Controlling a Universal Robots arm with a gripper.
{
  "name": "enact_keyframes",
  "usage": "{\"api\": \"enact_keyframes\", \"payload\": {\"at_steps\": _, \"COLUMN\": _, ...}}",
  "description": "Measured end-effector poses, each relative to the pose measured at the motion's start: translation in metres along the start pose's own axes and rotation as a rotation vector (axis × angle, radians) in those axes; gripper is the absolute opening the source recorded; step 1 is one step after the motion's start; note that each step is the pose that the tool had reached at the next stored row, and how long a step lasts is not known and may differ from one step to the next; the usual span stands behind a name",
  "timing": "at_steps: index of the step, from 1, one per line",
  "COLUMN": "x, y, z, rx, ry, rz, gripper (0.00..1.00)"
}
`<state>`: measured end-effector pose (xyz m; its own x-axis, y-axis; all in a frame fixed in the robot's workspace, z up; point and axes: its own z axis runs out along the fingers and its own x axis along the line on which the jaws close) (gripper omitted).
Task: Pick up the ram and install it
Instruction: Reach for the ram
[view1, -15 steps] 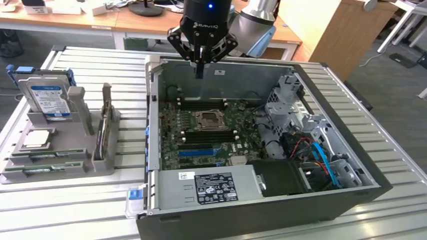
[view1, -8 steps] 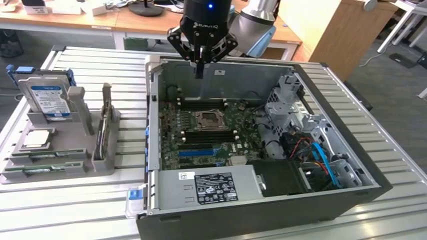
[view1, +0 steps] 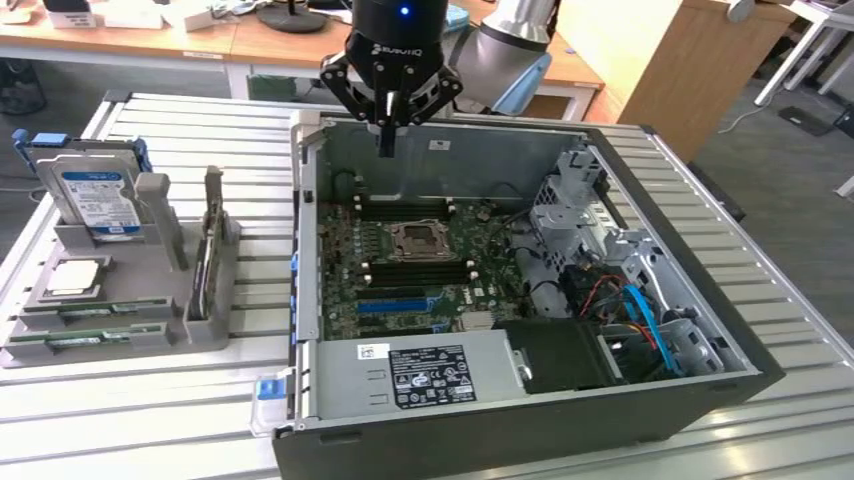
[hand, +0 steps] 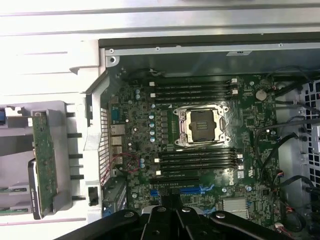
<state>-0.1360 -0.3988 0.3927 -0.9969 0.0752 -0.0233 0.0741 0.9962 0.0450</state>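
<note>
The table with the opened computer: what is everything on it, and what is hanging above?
table: one, pale slatted metal, under everything
computer case: one, black, open, mid-table
motherboard: one, green, inside the case
power supply: one, silver, at the case's near end
holder: one, grey, on the exterior view's left of the case
hard drive: one, silver with blue label, upright in the holder
CPU chip: one, silver, flat in the holder
expansion card: one, green, on edge in the holder
ram: two, green, flat in the holder's front slots
gripper: one, black, shut, empty, above the case's far wall
</note>
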Motion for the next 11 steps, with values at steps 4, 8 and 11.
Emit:
{"api": "enact_keyframes", "payload": {"at_steps": 4, "x": 0.011, "y": -0.0006, "z": 0.0003, "rx": 0.0, "ry": 0.0, "rz": 0.0, "gripper": 0.11}}
{"api": "enact_keyframes", "payload": {"at_steps": 8, "x": 0.023, "y": -0.0009, "z": 0.0008, "rx": 0.0, "ry": 0.0, "rz": 0.0, "gripper": 0.11}}
{"api": "enact_keyframes", "payload": {"at_steps": 11, "x": 0.032, "y": -0.0013, "z": 0.0011, "rx": 0.0001, "ry": 0.0, "rz": 0.0, "gripper": 0.11}}
